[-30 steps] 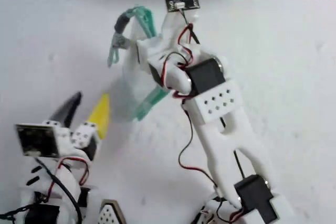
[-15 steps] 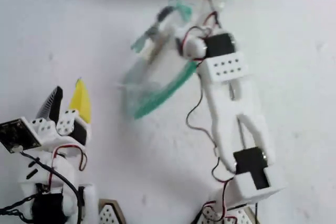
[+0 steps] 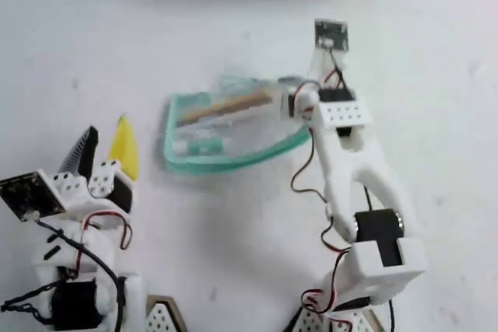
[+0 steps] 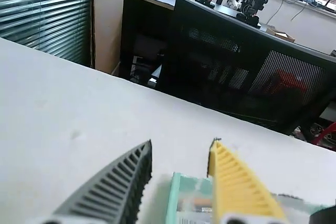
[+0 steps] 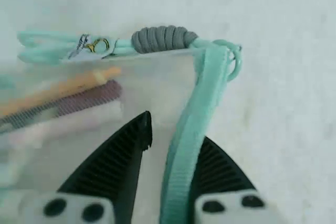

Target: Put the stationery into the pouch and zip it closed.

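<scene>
— Which step is in hand?
— Stationery (image 3: 226, 106) is seen inside the pouch (image 3: 233, 141), laid flat on the table (image 3: 436, 75). Its teal edge (image 5: 191, 114) is between the open fingers of the right gripper (image 5: 176, 140).
— And next?
— Zipping is judged to remain. The left gripper (image 4: 181, 148), spread wide and empty, would be needed as a brace.

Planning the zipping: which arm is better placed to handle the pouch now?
Right: the right pincer is open around the pouch's teal edge; the left pincer hangs open, apart from it.
</scene>
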`<action>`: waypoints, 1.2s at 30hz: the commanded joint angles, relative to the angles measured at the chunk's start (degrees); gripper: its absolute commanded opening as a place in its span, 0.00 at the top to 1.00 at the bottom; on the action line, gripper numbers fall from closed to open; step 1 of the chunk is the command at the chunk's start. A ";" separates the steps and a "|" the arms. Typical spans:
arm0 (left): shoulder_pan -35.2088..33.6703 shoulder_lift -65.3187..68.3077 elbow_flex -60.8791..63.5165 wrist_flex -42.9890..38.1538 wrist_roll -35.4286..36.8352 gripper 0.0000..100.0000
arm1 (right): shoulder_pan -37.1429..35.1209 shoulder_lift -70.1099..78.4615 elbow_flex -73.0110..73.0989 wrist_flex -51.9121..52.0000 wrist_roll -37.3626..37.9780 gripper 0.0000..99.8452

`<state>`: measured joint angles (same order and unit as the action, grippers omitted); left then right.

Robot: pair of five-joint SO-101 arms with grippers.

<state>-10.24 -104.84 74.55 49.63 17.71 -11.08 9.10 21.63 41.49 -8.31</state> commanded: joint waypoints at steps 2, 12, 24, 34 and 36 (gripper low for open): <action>2.15 0.04 4.75 -8.79 0.26 0.81 | -0.04 -0.66 10.37 -13.49 1.32 0.98; 11.38 0.13 6.42 -9.93 -7.30 0.81 | 0.22 -1.54 11.08 -15.52 0.88 0.98; 11.30 0.22 5.80 -10.02 -7.82 0.81 | 0.31 -1.98 11.08 -12.97 1.32 0.97; 17.36 0.31 -10.55 2.64 -21.63 0.80 | 0.31 -2.07 8.44 -4.00 0.97 0.64; 17.63 0.31 -15.03 4.57 -22.24 0.80 | 0.31 -2.07 8.44 -4.00 1.23 0.64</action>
<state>5.41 -104.84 68.92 50.86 -2.33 -10.99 7.96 30.51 35.96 -7.87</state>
